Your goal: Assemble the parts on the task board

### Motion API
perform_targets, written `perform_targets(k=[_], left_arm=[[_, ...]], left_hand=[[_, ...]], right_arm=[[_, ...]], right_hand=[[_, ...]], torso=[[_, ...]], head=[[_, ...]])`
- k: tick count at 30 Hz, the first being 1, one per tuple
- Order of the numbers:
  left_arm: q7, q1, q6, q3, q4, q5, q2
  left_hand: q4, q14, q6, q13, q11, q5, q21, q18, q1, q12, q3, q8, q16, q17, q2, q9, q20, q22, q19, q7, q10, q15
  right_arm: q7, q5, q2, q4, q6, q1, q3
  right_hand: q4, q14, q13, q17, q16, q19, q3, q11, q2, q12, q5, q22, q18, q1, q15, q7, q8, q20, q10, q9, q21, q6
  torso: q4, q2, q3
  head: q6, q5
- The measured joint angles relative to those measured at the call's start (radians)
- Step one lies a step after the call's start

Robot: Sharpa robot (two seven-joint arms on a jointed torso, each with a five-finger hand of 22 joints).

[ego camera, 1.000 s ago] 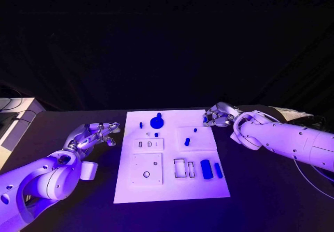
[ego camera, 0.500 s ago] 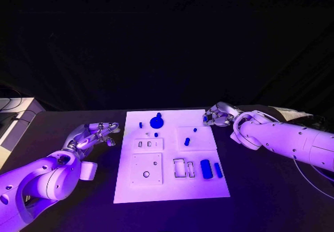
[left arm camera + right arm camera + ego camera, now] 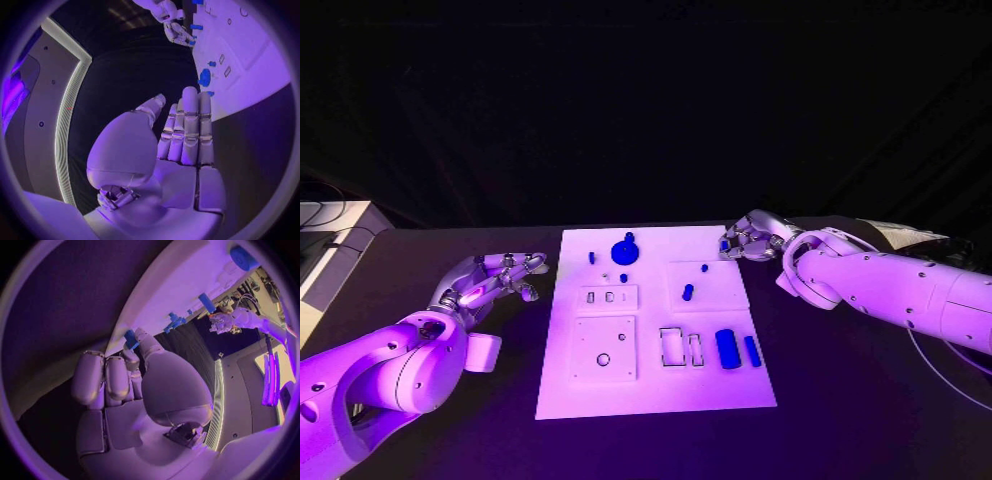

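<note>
Pinching a small blue plastic peg [image 3: 130,338] at the flat white task board's [image 3: 653,395] far corner, the right hand [image 3: 750,241] could fumble it; the left hand [image 3: 499,277] hovers empty, fingers apart.

The right hand [image 3: 750,241] sits at the task board's [image 3: 653,400] two o'clock corner; a small blue part [image 3: 130,338] shows at its fingertips, mostly covered. The tiny parts [image 3: 623,278] toward twelve o'clock are too small to identify.
</note>
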Motion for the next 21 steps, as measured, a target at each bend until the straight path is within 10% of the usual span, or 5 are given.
perform_targets(k=[21], left_arm=[[0.0,0.0,0.0,0.0,-0.006,0.0,0.002]], left_hand=[[0.0,0.0,0.0,0.0,0.0,0.0,0.0,0.0,0.0,0.0,0.0,0.0,0.0,0.0,0.0,0.0,0.0,0.0,0.0,0.0,0.0,0.0]], right_arm=[[-0.17,-0.007,-0.001,0.192,-0.053,0.064,0.008]], right_hand=[[-0.058,0.004,0.007,0.013,-0.002,-0.003,0.031,-0.003,0.015,-0.004,-0.027,0.0,0.0,0.012,-0.004,-0.006,0.001,-0.004,0.004,-0.002,0.004,0.006]], torso=[[0.0012,-0.005,-0.007]], head=[[0.004,0.015]])
